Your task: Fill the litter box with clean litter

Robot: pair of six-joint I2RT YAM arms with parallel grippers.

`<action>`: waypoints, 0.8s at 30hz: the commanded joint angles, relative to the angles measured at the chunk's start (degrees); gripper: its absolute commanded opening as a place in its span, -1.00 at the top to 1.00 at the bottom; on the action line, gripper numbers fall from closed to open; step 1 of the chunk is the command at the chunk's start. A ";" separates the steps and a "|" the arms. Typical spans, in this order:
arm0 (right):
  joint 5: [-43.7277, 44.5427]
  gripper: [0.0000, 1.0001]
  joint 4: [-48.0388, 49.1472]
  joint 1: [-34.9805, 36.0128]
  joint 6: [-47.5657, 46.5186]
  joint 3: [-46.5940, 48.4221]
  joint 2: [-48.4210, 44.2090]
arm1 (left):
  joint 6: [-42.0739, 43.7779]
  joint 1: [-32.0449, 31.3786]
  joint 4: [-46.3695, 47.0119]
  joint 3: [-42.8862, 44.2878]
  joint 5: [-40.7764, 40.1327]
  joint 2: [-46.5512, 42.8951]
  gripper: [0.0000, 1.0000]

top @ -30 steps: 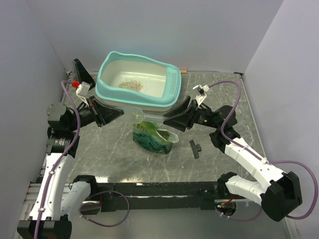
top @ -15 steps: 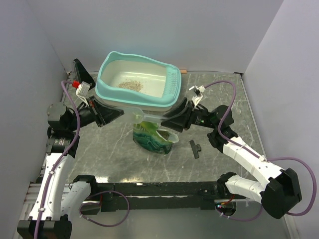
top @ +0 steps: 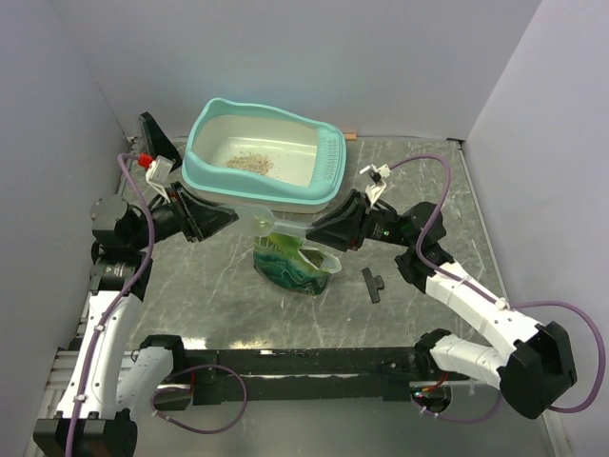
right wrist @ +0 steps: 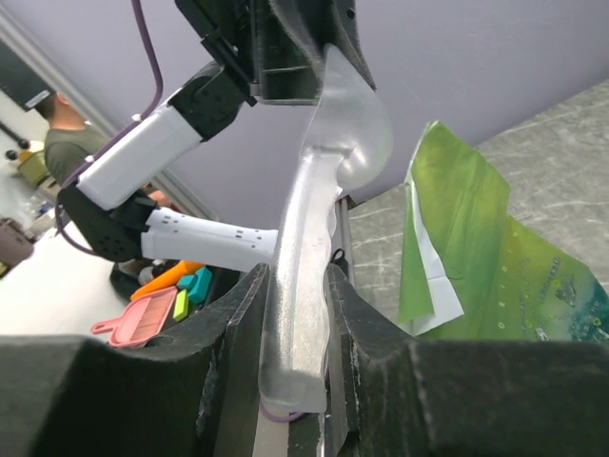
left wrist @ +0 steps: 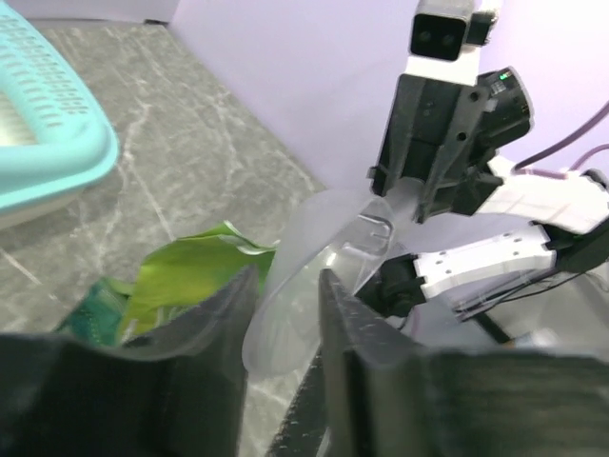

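The large turquoise-rimmed plastic litter box [top: 249, 193] with a cream inside sits against the bench's far edge, toward its left corner, slotted end facing right. A small patch of beige granular litter [top: 250, 162] lies on its floor. Just in front of its near wall, a translucent whitish plastic scoop [top: 271, 223] hangs above a green printed pouch [top: 295, 265] at mid-bench. The right gripper [top: 314, 231] is clenched on the scoop's handle. The left gripper [top: 228, 219] straddles the bowl, and whether it presses cannot be told. A small black piece [top: 371, 284] lies right of the pouch.
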 commanded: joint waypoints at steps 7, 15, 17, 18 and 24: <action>13.76 1.00 -30.70 0.30 -15.48 9.11 -12.73 | 7.65 0.16 -0.73 -0.98 -3.63 -1.24 -0.34; 23.61 1.00 -53.04 0.22 -23.93 17.74 -21.61 | 20.03 -4.40 -10.05 4.98 -4.76 2.00 -0.41; 25.54 1.00 -58.32 0.30 -24.63 20.02 -22.32 | 25.82 -9.04 -14.52 8.31 -6.78 3.49 -0.40; 25.90 1.00 -59.90 0.13 -24.98 20.64 -22.67 | 28.12 -10.81 -17.07 9.90 -10.10 4.20 -0.40; 25.20 1.00 -64.22 0.22 -26.13 20.12 -24.51 | 44.30 -23.56 -31.31 21.07 -24.35 10.18 -0.39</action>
